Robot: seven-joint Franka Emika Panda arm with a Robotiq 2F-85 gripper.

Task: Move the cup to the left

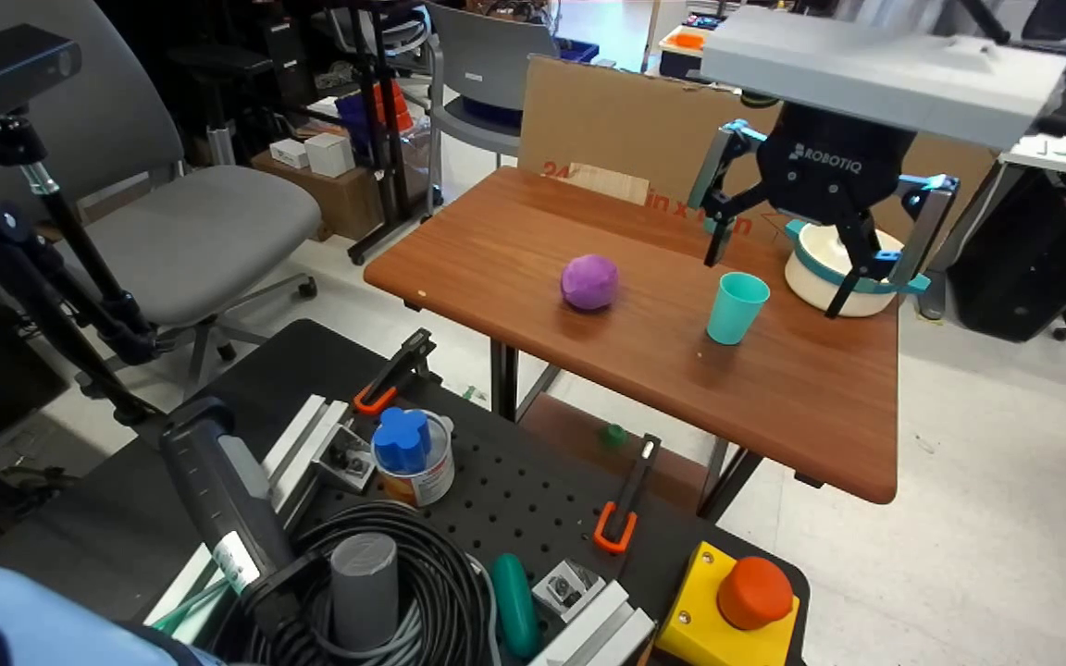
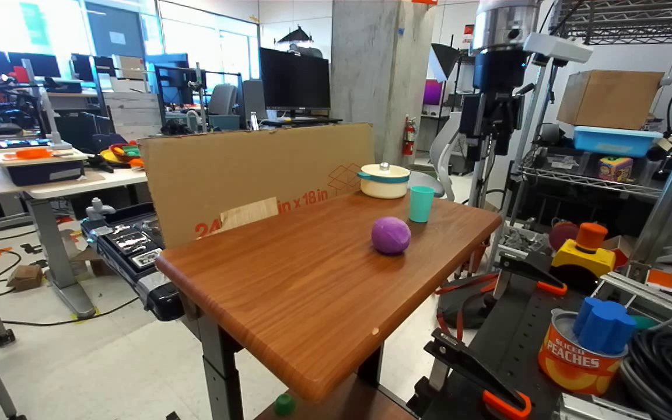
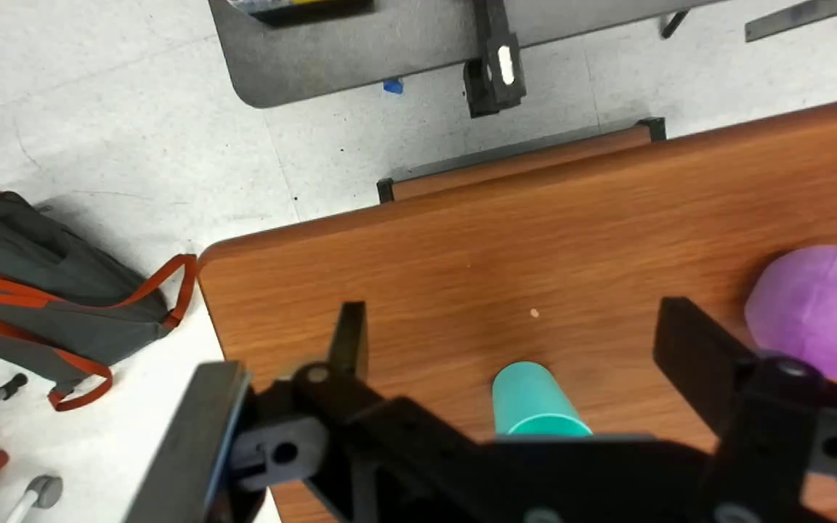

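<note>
cup upright on tbl; fingers spread wide, higher up; pot nr cup lidded, inside hidden

the cup is plain turquoise, the ball purple, the worktop brown with wood grain, the pot cream with a teal band, the claw black and silver, the cardboard tan with red print.

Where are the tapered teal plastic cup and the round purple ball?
Tapered teal plastic cup [image 1: 734, 318]: in an exterior view, on its side wall.
Round purple ball [image 2: 391, 235]: in an exterior view, on its visible middle.
</note>
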